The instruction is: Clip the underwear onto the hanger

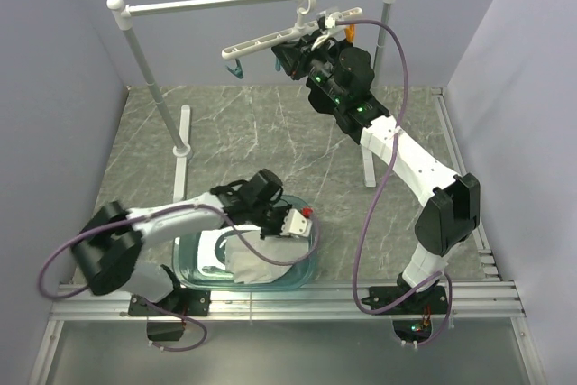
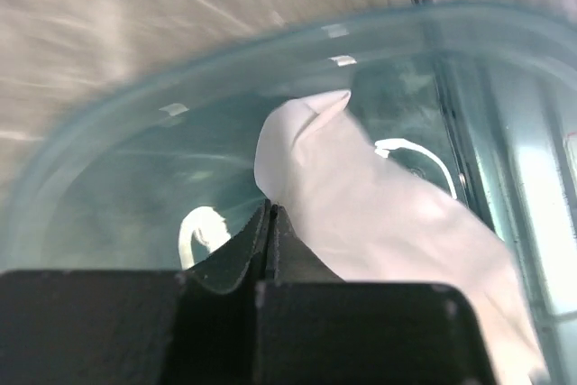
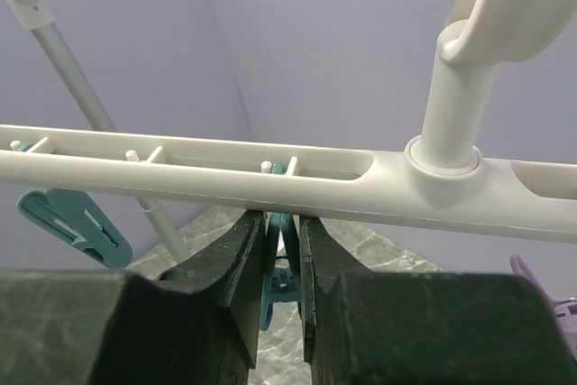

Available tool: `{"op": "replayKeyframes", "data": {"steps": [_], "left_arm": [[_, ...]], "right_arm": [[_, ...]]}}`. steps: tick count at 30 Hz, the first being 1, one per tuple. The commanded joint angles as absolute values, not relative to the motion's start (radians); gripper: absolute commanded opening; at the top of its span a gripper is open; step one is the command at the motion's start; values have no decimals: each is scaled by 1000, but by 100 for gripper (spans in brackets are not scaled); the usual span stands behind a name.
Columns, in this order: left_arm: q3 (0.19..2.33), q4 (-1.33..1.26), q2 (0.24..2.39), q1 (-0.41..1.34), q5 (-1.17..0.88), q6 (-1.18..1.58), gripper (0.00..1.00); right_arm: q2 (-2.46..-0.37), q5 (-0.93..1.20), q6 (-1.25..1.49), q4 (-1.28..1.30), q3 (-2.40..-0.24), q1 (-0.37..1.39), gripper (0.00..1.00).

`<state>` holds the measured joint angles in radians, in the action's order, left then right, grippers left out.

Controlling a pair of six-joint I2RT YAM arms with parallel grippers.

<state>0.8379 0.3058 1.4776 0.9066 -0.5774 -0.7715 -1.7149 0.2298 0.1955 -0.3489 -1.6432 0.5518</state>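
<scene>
Left fingers (image 2: 239,254) shut on underwear (image 2: 379,223) edge in tub (image 2: 108,123); hanger (image 3: 225,178) well above them, right fingers (image 3: 230,286) narrow, squeezing its teal peg (image 3: 278,272).

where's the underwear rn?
Top view, near-left: the underwear lies in the clear teal tub at the table's front edge, with the left fingers closed on its edge.
</scene>
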Motion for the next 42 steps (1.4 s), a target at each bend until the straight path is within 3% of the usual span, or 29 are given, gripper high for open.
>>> {"op": "replayKeyframes", "data": {"steps": [1, 19, 26, 36, 42], "left_arm": [[868, 347, 1309, 885, -595, -733, 0], [1093, 759, 1039, 709, -667, -690, 0], [1270, 931, 1081, 709, -709, -703, 0], [1287, 763, 1212, 850, -667, -540, 0], [1365, 782, 1264, 822, -718, -537, 0]], "right_arm": [[-1675, 239, 184, -360, -1635, 551, 0], [-1666, 253, 189, -357, -1631, 551, 0], [-1667, 259, 189, -353, -1644, 551, 0], [-1657, 258, 178, -345, -1632, 551, 0], [-1661, 268, 167, -333, -1649, 551, 0]]}}
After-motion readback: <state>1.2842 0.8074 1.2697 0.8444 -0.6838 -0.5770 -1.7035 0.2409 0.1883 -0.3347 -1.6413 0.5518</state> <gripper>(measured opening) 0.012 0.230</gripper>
